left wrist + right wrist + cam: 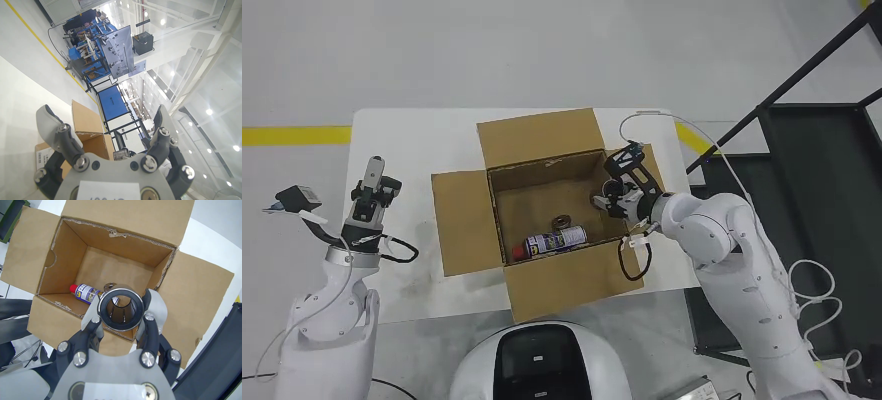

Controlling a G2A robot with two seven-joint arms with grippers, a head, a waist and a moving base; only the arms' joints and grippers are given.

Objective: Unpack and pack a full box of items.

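My right gripper [122,306] is clamped on a linear bearing [121,310], one finger on each side of its steel sleeve. The black-ringed end faces my wrist camera, and I can see rows of small balls running down the bore. In the top view this hand sits right of centre in the frame, over the right side of the cardboard box [542,215] and just inside its right wall, with the bearing held above the opening.

The box stands open in the middle of the white table [412,140], all four flaps folded outward. On its floor a spray can [554,241] lies on its side near the lower wall in the frame, with its red cap pointing left. Just above the can in the frame is a small round metal flange [562,222]. It is close beside the can, but I cannot tell whether the two touch.

My left gripper [103,115] is spread wide with nothing between the fingers. In the top view it is at the centre left of the frame, over the table's left edge and well apart from the box.
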